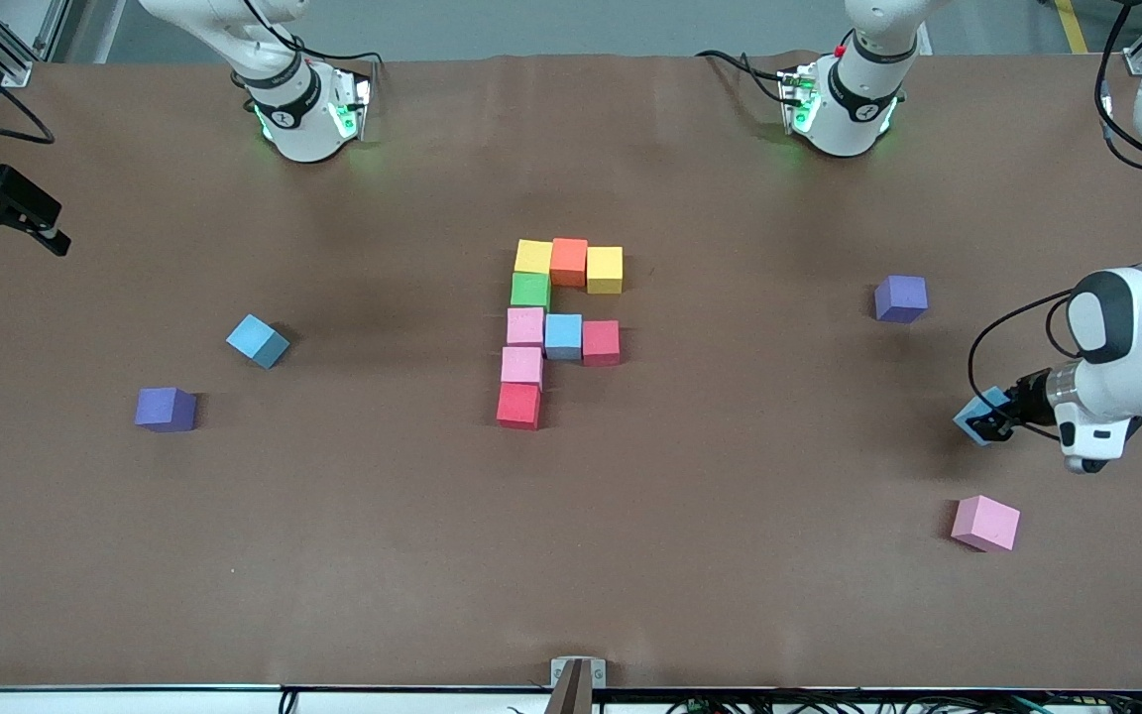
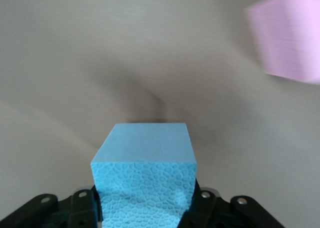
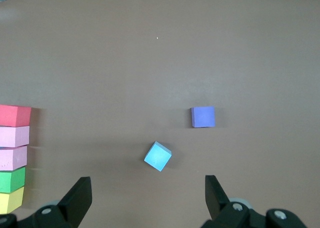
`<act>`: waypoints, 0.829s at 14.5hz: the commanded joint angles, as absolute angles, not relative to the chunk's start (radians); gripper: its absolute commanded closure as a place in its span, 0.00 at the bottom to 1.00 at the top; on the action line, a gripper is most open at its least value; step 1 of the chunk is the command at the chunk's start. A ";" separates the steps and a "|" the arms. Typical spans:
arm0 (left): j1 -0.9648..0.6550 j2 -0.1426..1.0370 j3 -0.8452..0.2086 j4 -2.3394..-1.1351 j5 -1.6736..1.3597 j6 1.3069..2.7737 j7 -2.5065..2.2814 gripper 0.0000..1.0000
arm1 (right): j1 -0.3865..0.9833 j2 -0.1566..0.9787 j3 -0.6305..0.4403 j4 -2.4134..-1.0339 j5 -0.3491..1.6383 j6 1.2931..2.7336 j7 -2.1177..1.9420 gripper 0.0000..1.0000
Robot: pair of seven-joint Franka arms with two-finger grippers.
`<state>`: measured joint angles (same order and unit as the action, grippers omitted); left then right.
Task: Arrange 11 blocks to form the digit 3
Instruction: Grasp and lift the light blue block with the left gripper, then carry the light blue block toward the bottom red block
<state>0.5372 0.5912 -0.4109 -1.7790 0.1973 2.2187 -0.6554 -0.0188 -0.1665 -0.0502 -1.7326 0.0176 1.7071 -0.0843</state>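
Foam blocks (image 1: 559,317), matte cubes: nine in a partial figure.
Loose: one light blue cube (image 1: 257,340), one pink cube (image 1: 985,523), two purple cubes (image 1: 166,409); left tool (image 1: 989,420) grips another blue cube (image 2: 145,178); right tool (image 3: 148,198) wide.

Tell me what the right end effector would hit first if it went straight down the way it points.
Probably bare table. The open right end effector points down at it; the light blue block lies just ahead, though depth is unclear.

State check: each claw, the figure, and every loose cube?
Left claw: shut on light blue cube, toward the left arm's end.
Right claw: open, waiting.
Digit figure: nine cubes placed, unfinished.
Second light blue cube: loose on table, rotated.
Pink cube: loose on table.
Purple cubes: unused on table.
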 commanded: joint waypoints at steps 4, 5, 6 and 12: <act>0.280 0.635 -0.425 -1.616 0.167 2.169 -1.090 0.83 | -0.032 -0.130 -0.046 -1.715 0.012 1.718 -0.072 0.00; 0.217 0.655 -0.425 -1.580 0.147 2.169 -1.189 0.83 | -0.035 -0.127 -0.048 -1.715 0.009 1.723 -0.074 0.00; 0.166 0.676 -0.425 -1.551 0.128 2.169 -1.281 0.83 | -0.035 -0.127 -0.048 -1.713 0.006 1.724 -0.075 0.00; -0.076 0.822 -0.423 -1.379 0.086 2.198 -1.716 0.83 | -0.025 -0.117 -0.046 -1.692 -0.003 1.726 -0.077 0.00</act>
<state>-0.0169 0.7414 -0.4291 -1.4787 0.1030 2.1975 -1.6165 -0.0200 -0.1281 -0.0552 -1.7128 0.0155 1.7278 -0.0841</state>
